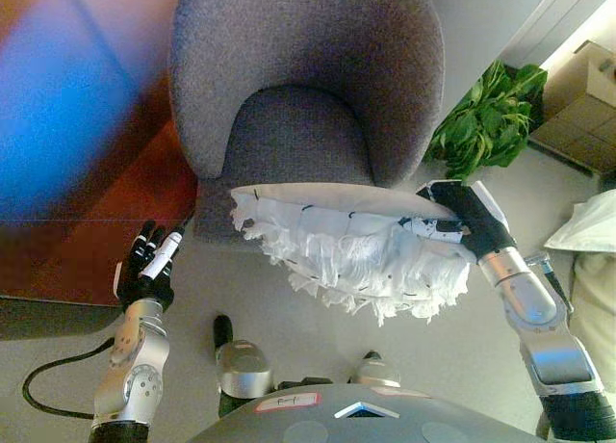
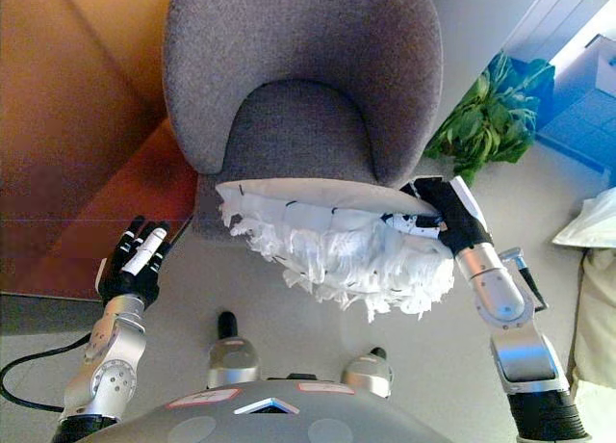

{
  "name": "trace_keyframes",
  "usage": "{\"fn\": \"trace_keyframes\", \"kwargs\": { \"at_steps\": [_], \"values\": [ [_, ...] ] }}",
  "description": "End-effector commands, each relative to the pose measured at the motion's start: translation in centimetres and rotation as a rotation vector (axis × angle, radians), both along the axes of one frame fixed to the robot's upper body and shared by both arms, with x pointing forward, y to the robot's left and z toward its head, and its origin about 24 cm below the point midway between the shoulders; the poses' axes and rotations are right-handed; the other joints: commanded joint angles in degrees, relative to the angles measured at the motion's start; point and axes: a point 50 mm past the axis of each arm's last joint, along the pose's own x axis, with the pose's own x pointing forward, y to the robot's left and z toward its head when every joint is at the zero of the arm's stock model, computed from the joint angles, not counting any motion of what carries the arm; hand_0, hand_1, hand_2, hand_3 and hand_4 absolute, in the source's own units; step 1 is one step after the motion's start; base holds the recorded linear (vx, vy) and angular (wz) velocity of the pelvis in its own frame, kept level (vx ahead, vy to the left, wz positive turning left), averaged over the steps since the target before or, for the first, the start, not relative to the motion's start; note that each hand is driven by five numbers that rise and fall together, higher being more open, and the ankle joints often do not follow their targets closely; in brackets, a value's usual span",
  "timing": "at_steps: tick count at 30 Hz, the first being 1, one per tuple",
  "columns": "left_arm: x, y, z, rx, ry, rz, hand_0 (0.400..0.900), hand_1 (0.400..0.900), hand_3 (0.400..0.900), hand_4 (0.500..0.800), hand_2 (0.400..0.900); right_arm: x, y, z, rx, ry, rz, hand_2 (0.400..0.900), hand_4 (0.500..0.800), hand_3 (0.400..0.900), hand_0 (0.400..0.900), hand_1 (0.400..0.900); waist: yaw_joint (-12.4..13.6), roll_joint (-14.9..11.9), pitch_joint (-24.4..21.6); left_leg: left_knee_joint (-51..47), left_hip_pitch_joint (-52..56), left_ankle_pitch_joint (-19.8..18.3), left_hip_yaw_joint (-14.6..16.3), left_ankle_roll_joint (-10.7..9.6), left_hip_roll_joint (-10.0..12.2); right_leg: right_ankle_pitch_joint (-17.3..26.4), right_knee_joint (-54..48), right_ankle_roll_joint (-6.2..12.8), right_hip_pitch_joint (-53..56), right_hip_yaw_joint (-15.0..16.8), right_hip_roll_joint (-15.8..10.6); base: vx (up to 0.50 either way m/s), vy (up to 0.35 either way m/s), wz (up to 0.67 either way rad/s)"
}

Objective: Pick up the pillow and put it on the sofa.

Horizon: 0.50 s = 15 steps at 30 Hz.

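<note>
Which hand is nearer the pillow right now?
Right. The right hand grips the pillow at its right end, in front of the sofa. The left hand hangs open off to the pillow's left, apart from it.

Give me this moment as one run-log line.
right robot hand: gripping pillow edge | pillow: over the sofa seat's front edge | left robot hand: open, idle

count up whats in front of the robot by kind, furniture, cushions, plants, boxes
Furniture: 1, the grey sofa
Cushions: at least 2, another white one off to the right and the white frilled pillow, held at its right end by the right hand at the seat's front edge
Plants: 1, the green plant
Boxes: 1, the cardboard box
Total: at least 5
The left hand holds nothing.
</note>
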Motion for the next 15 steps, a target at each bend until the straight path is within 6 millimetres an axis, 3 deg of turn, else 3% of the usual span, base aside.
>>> {"fn": "trace_keyframes", "kwargs": {
  "at_steps": [1,6,11,15],
  "values": [
    [2.9,0.3,3.1,0.098,-0.174,-0.036,0.9,0.9,0.9,0.8,0.9,3.0,-0.2,10.9,0.019,-0.484,0.058,0.4,0.5,0.4,0.4,0.4,1.44,1.05,-3.34,-2.74,7.69,-4.74,3.62,5.07,-1.42,8.42,-2.52,1.02,-3.22,-1.17,0.02,0.11,-0.043,0.12],
    [3.2,0.5,3.4,0.113,-0.166,-0.078,0.9,0.9,0.9,0.8,0.9,5.2,-1.3,12.0,-0.029,-0.464,0.021,0.4,0.5,0.4,0.4,0.4,3.7,0.33,-3.22,-2.65,7.34,-4.71,2.1,4.72,-1.34,8.43,-2.6,0.89,-2.41,-2.83,0.14,0.1,-0.065,0.15],
    [3.2,1.4,4.1,0.138,-0.161,-0.123,0.9,0.9,0.9,0.8,0.9,8.9,-3.1,13.0,-0.121,-0.392,-0.046,0.4,0.5,0.4,0.4,0.4,7.22,-1.13,-2.76,-2.51,6.49,-4.26,-0.09,4.21,-1.03,7.93,-2.57,0.67,-1.29,-4.81,0.73,0.14,-0.102,0.17],
    [3.1,1.8,4.9,0.171,-0.16,-0.169,0.9,0.9,0.9,0.8,0.9,11.6,-6.4,13.5,-0.162,-0.306,-0.172,0.4,0.5,0.4,0.4,0.4,10.79,-2.09,-2.52,-2.75,5.62,-4.38,-3.03,3.36,-0.12,5.96,-3.32,0.82,0.45,-5.5,2.48,0.15,-0.12,0.19]
  ]
}}
